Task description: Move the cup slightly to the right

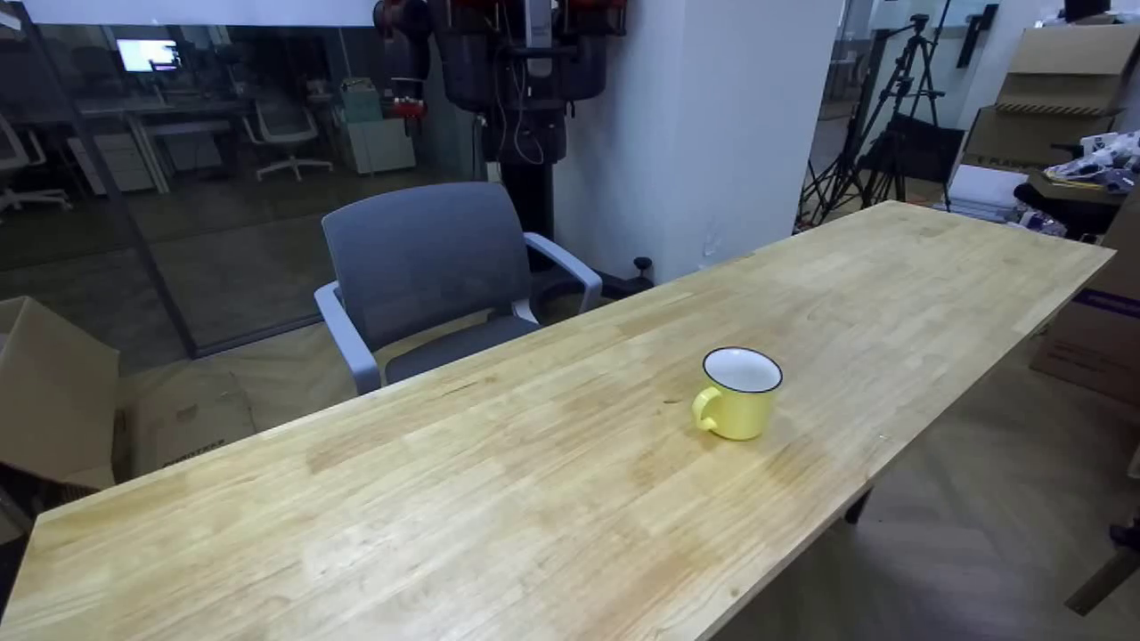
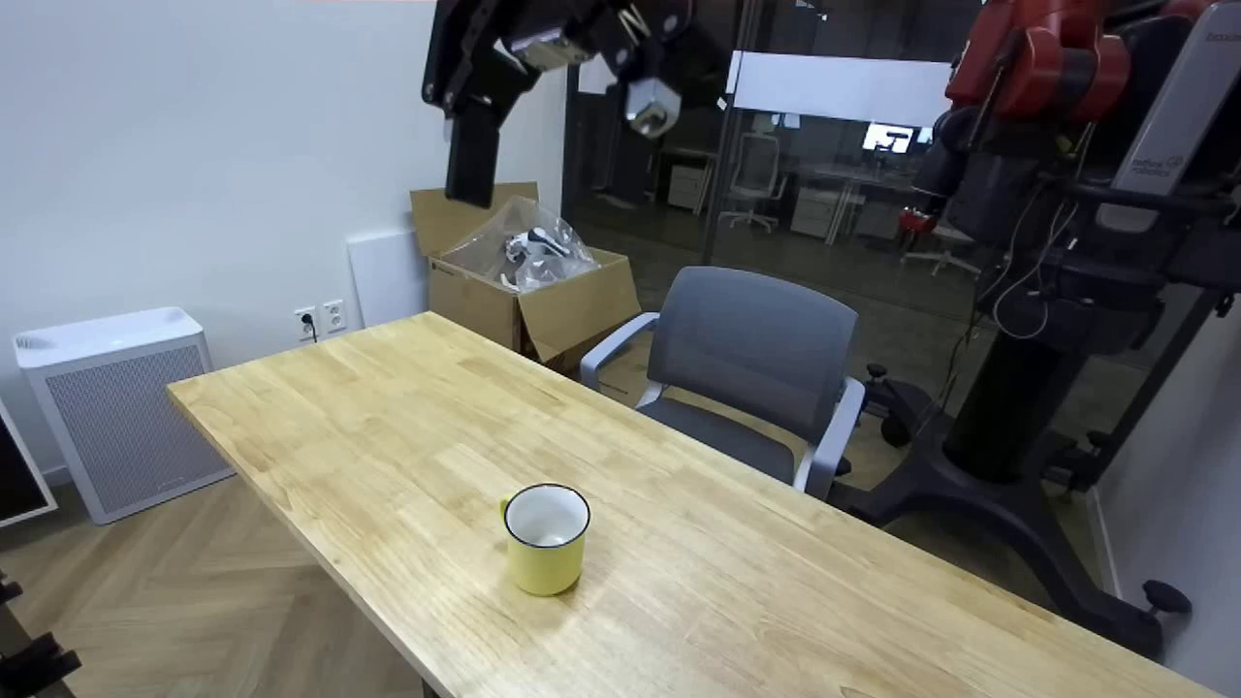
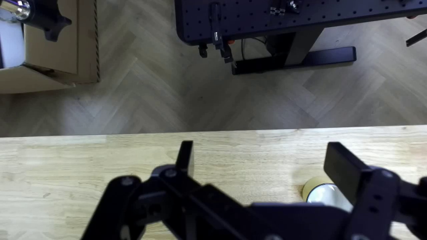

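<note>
Right of centre on a long, pale wooden table (image 1: 499, 481), a small yellow mug (image 1: 746, 411) stood upright in an exterior view, its mouth facing up, white inside with a dark rim. Its handle (image 1: 706, 409) pointed toward the left of that frame. Behind the table's far edge stood a grey office chair (image 1: 427, 258).

High in an exterior view, left of centre, hung the robot's gripper (image 2: 562, 136), well above the tabletop and well apart from the mug, which sat low in the same frame.

Across the lower part of the wrist view, the two fingers (image 3: 345, 171) stood wide apart with nothing held between them. The relation that mattered showed here: from the middle of that gap, the mug lay toward the lower right, beside the finger at the right of the frame. That finger and the gripper's body covered part of it; a slice of yellow wall and white inside showed on the finger's inner side. The handle was hidden there. Round and standing, its axis vertical, the mug had only the handle to give it a direction.

The task appeared to be at the approach, the mug not yet gripped. The next move probably called for a shift toward the right of the wrist frame before any descent; coming straight down risked setting that finger on the rim.
</note>
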### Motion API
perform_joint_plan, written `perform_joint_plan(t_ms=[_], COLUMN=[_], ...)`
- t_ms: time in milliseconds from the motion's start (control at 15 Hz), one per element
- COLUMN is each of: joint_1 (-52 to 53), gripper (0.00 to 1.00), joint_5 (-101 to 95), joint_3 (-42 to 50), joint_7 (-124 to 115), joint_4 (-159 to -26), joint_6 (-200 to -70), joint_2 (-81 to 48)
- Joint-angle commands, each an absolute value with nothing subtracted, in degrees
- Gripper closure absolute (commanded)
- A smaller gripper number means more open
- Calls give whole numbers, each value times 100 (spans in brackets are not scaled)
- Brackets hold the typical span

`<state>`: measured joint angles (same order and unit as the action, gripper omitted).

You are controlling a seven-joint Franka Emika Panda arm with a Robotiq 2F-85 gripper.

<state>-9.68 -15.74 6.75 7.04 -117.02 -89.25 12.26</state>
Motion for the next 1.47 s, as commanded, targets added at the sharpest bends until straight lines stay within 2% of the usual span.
perform_joint_plan(t_ms=[0,200,333,600,867,1200,1400], joint_1=[-891,-891,-922,-970,-855,-824,-828], gripper=[0,0,0,0,0,0,0], joint_5=[-1585,-1585,-1466,-1289,-878,152,-391], joint_3=[745,744,782,909,1089,1004,857], joint_7=[694,694,374,146,1397,3355,3752], joint_4=[-11690,-11690,-11925,-11978,-11962,-11825,-11795], joint_6=[-8908,-8908,-9548,-11056,-12224,-12314,-12095], joint_2=[1224,1224,1500,1227,609,-183,-548])
